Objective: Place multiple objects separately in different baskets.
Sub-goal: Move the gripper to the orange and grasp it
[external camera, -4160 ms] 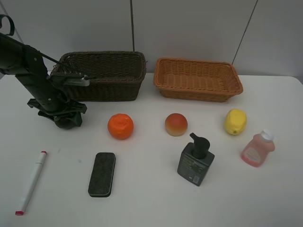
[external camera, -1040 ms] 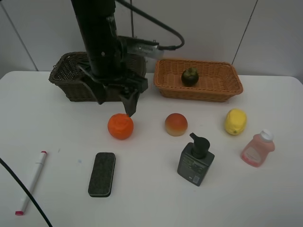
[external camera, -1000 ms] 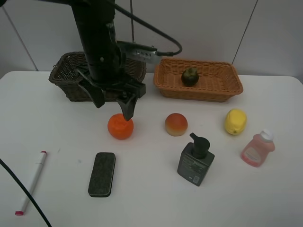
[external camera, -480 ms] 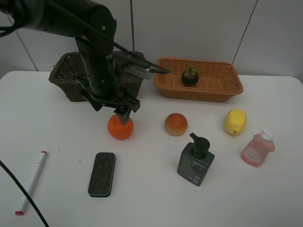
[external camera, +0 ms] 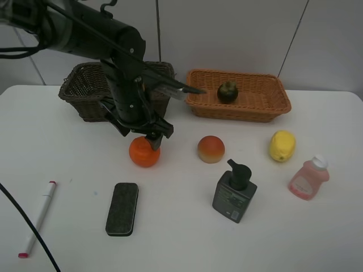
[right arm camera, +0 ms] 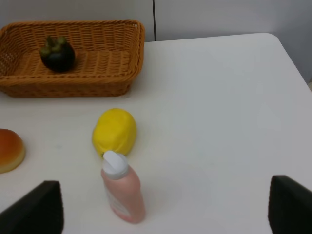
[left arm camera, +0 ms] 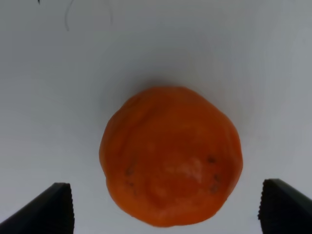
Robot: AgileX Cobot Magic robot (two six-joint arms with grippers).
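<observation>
My left gripper (external camera: 143, 139) is open and hangs straight over the orange (external camera: 144, 153). In the left wrist view the orange (left arm camera: 170, 156) lies between the two dark fingertips (left arm camera: 56, 207), which stand apart from it on either side. The dark mangosteen (external camera: 228, 91) lies in the orange-tan basket (external camera: 278, 105); the dark brown basket (external camera: 85, 93) stands behind the arm. On the table are the peach (external camera: 211, 149), lemon (external camera: 282, 145), pink bottle (external camera: 308, 179), pump bottle (external camera: 233, 192), eraser (external camera: 122, 208) and marker (external camera: 37, 219). My right gripper (right arm camera: 163, 209) is open and holds nothing.
The left arm's cable (external camera: 22, 226) runs across the table's front left. In the right wrist view the lemon (right arm camera: 114, 131), pink bottle (right arm camera: 123, 189) and mangosteen (right arm camera: 57, 52) lie ahead, and the table's right edge (right arm camera: 292, 58) is near.
The mangosteen went from the table's left into the orange-tan basket. In the last second the left arm has come down until its open fingers are just above the orange.
</observation>
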